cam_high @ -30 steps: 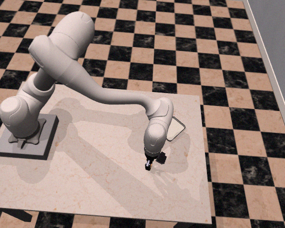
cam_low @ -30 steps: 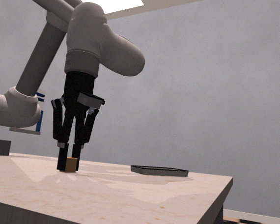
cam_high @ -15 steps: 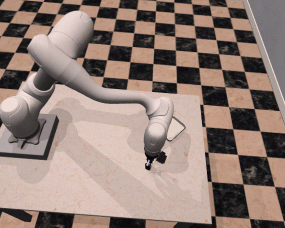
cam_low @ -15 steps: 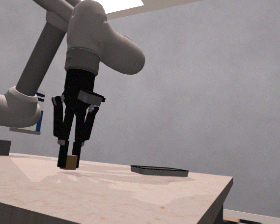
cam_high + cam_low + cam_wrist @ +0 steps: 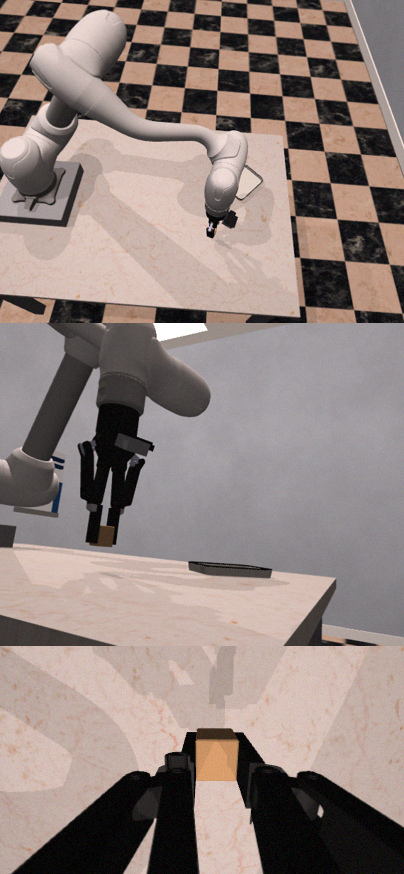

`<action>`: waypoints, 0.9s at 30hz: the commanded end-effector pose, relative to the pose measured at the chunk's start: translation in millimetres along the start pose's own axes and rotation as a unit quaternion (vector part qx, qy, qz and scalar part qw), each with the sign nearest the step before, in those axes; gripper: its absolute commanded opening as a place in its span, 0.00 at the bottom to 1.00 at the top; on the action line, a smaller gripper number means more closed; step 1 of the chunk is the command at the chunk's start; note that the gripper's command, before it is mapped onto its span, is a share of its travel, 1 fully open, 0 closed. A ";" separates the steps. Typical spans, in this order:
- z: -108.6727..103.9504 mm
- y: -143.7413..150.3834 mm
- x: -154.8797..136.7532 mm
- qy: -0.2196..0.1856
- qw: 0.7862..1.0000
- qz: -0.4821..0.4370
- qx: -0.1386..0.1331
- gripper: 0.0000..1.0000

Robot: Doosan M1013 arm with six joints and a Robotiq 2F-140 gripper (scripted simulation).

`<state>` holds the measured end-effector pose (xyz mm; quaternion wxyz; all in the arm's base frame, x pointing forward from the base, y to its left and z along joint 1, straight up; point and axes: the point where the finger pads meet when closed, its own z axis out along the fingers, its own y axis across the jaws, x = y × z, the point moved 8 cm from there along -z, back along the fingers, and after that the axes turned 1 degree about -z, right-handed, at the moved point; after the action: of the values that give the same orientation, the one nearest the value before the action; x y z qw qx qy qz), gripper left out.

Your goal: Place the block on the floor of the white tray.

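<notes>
Now block (image 5: 105, 535) between gripper (image 5: 103, 532) fingertips (airborne)

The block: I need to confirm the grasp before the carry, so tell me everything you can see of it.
The block is a small orange-tan cube with plain, matte faces and no markings. It sits upright, clamped at the gripper tips between the two black fingers, which press on opposite side faces. It hangs just above the marble table, touching nothing else, well short of the white tray.
</notes>
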<state>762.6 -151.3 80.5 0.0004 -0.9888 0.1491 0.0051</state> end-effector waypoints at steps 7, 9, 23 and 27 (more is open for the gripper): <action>-17.3 -0.1 0.4 0.001 1.000 0.000 0.000 0.10; -18.3 -0.1 0.4 0.001 1.000 0.000 0.000 0.10; -18.6 -0.1 0.4 0.001 1.000 0.000 0.000 0.10; -18.6 -1.5 0.6 0.001 1.000 0.000 0.000 0.10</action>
<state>762.8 -151.4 98.0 0.0004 -0.9888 0.1491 0.0051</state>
